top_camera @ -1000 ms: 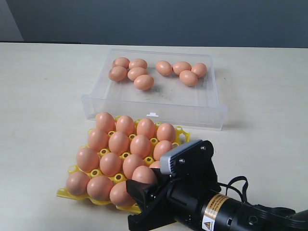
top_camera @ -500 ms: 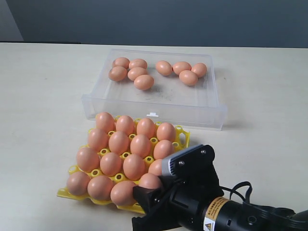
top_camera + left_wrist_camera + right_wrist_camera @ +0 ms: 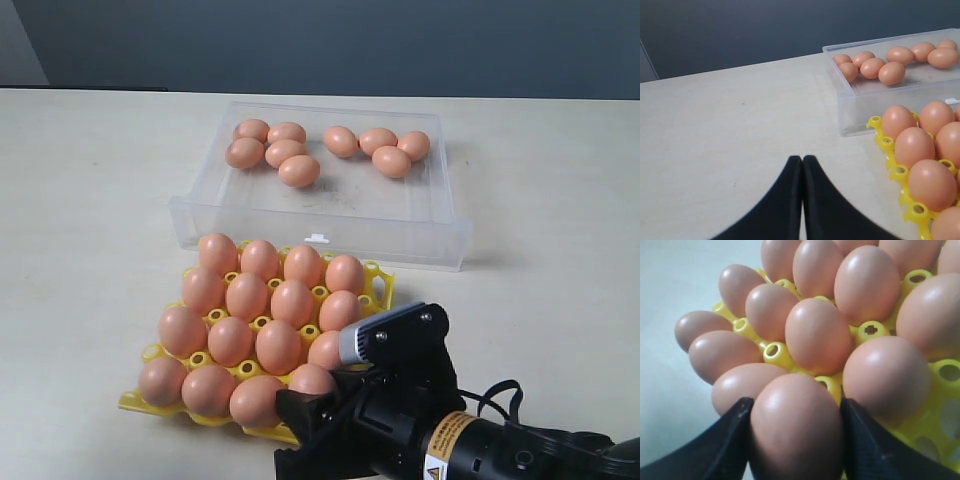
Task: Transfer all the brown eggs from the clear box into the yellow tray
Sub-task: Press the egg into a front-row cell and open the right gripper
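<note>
The yellow tray (image 3: pixel 150 352) sits near the front of the table, and brown eggs fill most of its cups. Behind it the clear box (image 3: pixel 320 215) holds several more brown eggs (image 3: pixel 299 170) in two clusters along its far side. My right gripper (image 3: pixel 312 392) is low over the tray's near right corner, shut on one brown egg (image 3: pixel 795 425). A black finger (image 3: pixel 735 435) presses each side of that egg. The left gripper (image 3: pixel 802 159) hovers over bare table to the left of the tray (image 3: pixel 887 142), shut and empty.
The right arm's black body with a yellow warning label (image 3: pixel 450 445) fills the front right corner. A small white tab (image 3: pixel 318 238) sticks up from the box's near wall, close to the tray's back row. A dark wall stands behind the table.
The right gripper has sunk with its egg toward the tray's front row and shifted slightly right. The eggs in the box have not moved.
</note>
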Action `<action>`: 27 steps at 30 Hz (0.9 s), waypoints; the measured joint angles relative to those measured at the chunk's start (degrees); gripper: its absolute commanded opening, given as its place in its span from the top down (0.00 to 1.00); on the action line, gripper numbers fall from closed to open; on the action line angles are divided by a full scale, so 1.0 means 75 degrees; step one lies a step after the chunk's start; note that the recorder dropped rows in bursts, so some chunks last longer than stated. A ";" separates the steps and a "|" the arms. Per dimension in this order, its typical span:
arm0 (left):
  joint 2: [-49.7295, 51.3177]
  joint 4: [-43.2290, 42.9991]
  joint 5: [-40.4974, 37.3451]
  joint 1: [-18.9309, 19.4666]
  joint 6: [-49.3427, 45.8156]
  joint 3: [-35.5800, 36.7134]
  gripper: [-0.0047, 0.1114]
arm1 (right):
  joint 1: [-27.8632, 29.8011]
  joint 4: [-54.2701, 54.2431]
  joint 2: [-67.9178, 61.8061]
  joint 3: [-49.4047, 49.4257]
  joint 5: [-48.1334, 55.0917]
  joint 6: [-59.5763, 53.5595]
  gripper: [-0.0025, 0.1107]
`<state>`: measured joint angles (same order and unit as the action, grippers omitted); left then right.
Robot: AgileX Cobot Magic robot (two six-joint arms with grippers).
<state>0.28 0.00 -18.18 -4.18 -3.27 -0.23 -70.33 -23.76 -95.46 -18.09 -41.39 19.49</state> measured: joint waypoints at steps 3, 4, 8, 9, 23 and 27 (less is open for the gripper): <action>0.0000 0.0000 0.0000 0.0000 0.0000 0.0000 0.96 | 0.0000 0.0013 0.0000 0.0000 0.0000 0.0011 0.44; 0.0000 0.0000 0.0000 0.0000 0.0000 0.0000 0.96 | 0.0000 0.0013 0.0000 0.0000 0.0000 0.0011 0.43; 0.0000 0.0000 0.0000 0.0000 0.0000 0.0000 0.96 | 0.0000 0.0029 0.0000 0.0000 0.0000 0.0016 0.44; 0.0000 0.0000 0.0000 0.0000 0.0000 0.0000 0.96 | 0.0000 0.0029 0.0000 0.0000 0.0000 0.0016 0.44; 0.0000 0.0000 0.0000 0.0000 0.0000 0.0000 0.96 | 0.0000 -0.0537 0.0316 0.0000 -0.0802 -0.0210 0.71; 0.0000 0.0000 0.0000 0.0000 0.0000 0.0000 0.96 | 0.0000 -0.0503 0.0495 0.0000 -0.0519 -0.0278 0.92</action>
<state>0.28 0.00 -18.18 -4.18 -3.27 -0.23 -70.33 -27.53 -91.75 -18.09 -45.28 17.41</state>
